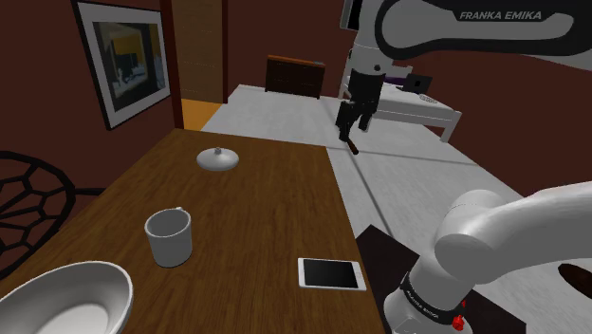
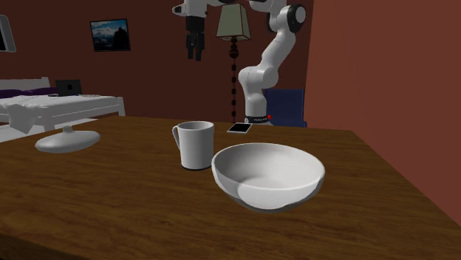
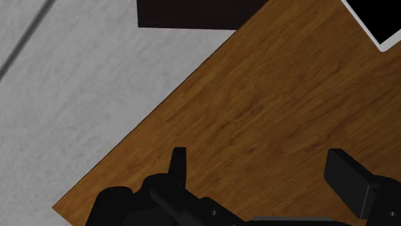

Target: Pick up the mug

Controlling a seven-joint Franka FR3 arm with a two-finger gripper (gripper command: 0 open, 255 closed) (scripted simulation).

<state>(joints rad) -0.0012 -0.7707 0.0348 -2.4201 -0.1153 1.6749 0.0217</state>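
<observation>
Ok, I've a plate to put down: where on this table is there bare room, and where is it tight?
Bare wood lies between the white lid and the mug, and along the table edge from the lid to the tablet. It is tight where mug and bowl stand close together. The open claw hangs high, clear of all.

Dark red-brown walls close the room in, and one of them bears a framed picture. A wooden table stands on a pale grey floor. Beyond it are a white bed and a shaded lamp.
</observation>
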